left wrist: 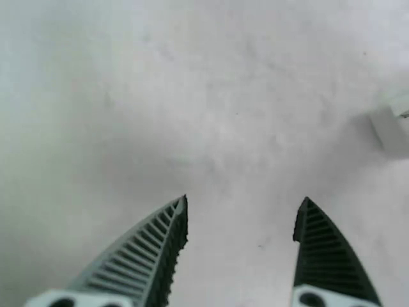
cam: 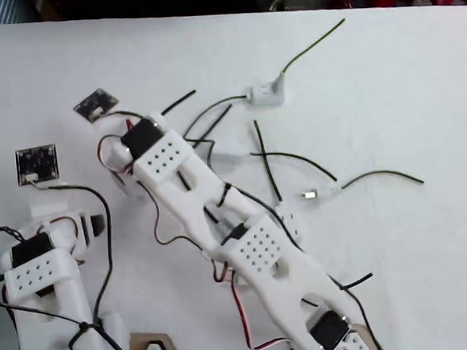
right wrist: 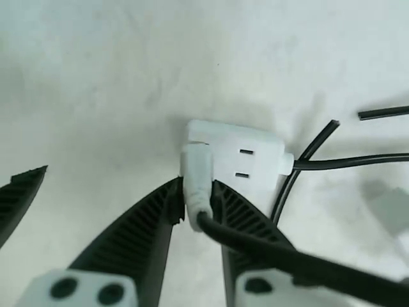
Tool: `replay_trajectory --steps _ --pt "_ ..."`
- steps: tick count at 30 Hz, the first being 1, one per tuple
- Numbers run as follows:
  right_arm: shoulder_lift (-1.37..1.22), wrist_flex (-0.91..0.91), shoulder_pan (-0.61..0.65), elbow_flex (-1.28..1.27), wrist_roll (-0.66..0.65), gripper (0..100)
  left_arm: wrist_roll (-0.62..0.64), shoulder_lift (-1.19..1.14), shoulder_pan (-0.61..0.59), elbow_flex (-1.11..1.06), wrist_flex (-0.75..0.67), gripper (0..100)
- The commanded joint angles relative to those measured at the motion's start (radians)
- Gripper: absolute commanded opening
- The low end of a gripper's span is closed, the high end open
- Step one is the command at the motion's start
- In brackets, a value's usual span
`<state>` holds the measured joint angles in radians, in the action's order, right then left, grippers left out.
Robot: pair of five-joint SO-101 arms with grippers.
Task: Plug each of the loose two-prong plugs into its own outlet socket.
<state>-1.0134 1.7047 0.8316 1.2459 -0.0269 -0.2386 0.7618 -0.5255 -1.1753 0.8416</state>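
Left gripper (left wrist: 245, 201) first: your jaws there stand wide apart with nothing between them, hanging over bare table (left wrist: 160, 96). In the high view your left arm (cam: 36, 273) sits at the lower left, and your right arm (cam: 220, 216) stretches diagonally across the middle. Your right gripper (right wrist: 197, 188) is pinched tight on a white plug (right wrist: 195, 169), whose black cord (right wrist: 287, 259) trails back over one finger. That plug's body lies right against the end of a white socket (right wrist: 246, 157); the socket's two slots face up, uncovered. Farther right in the high view, an olive-corded plug (cam: 279, 83) touches a second socket (cam: 260, 95). To the right of that and nearer your arms, a loose plug (cam: 309, 194) lies apart on its dark cord (cam: 382, 173).
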Motion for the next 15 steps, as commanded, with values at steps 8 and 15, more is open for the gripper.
replay_trajectory --steps 8,15 --pt "0.140 0.013 0.001 -0.146 -0.012 1.5 0.003 0.025 0.004 0.006 -0.021 27" --pt "0.245 0.013 -0.004 -0.299 -0.014 1.5 0.003 0.025 0.004 0.006 -0.021 27"
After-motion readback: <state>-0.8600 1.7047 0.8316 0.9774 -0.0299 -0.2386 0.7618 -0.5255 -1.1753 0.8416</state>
